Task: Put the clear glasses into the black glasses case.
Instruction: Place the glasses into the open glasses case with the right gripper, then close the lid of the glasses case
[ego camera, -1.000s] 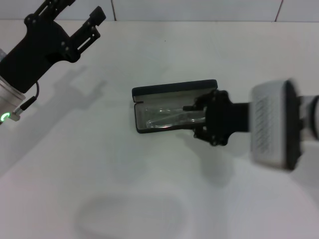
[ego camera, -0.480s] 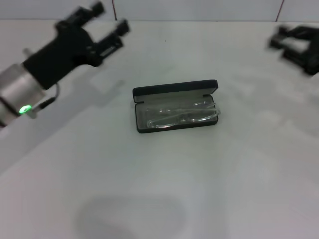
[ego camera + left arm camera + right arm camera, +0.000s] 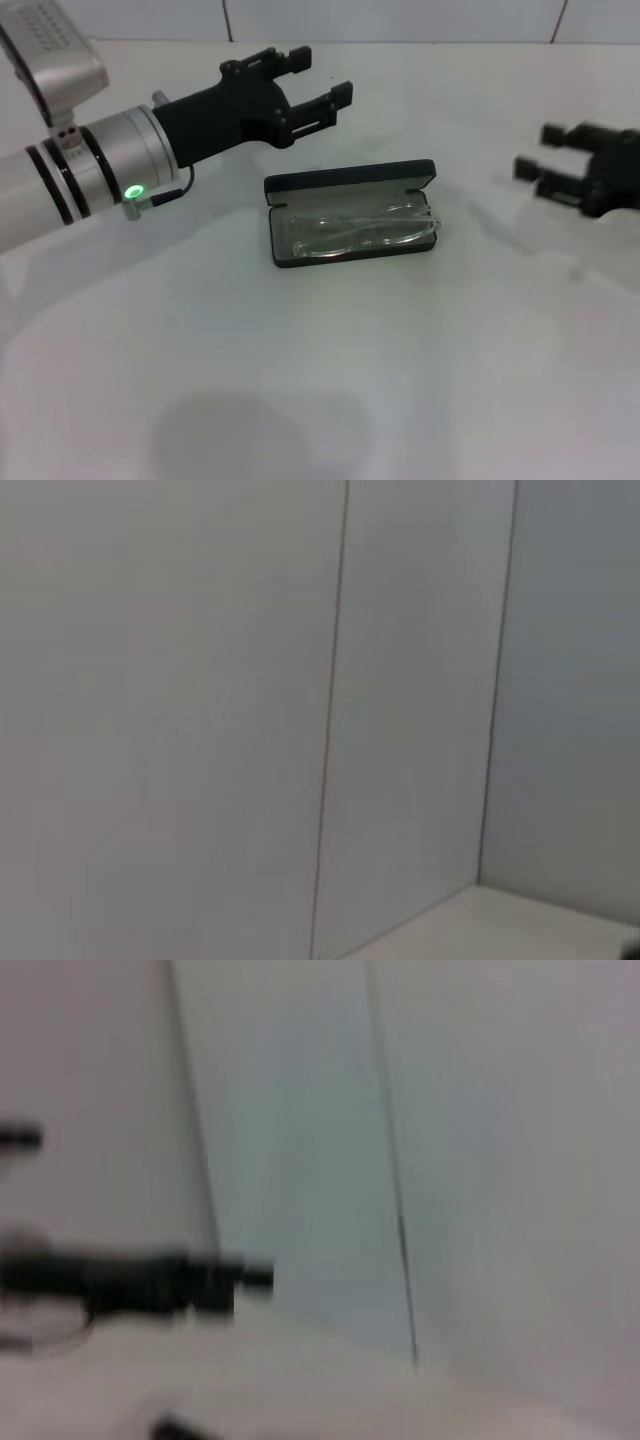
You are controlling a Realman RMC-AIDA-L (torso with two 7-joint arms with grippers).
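The black glasses case (image 3: 350,182) lies open in the middle of the white table, its lid raised on the far side. The clear glasses (image 3: 365,232) rest inside it on the grey lining, one clear arm reaching to the case's right end. My left gripper (image 3: 318,78) hovers open just beyond the case's far left corner, with nothing between its fingers. My right gripper (image 3: 541,150) is open and empty well to the right of the case. Neither wrist view shows the case or the glasses.
The white table (image 3: 450,360) extends all around the case. A tiled wall (image 3: 330,720) runs along the back. A blurred black gripper (image 3: 130,1282) shows far off in the right wrist view. A faint oval shadow (image 3: 260,430) lies near the front edge.
The right gripper, which was at the case's right end, has let go and pulled away to the right. The left arm has swung in from the far left toward the case.
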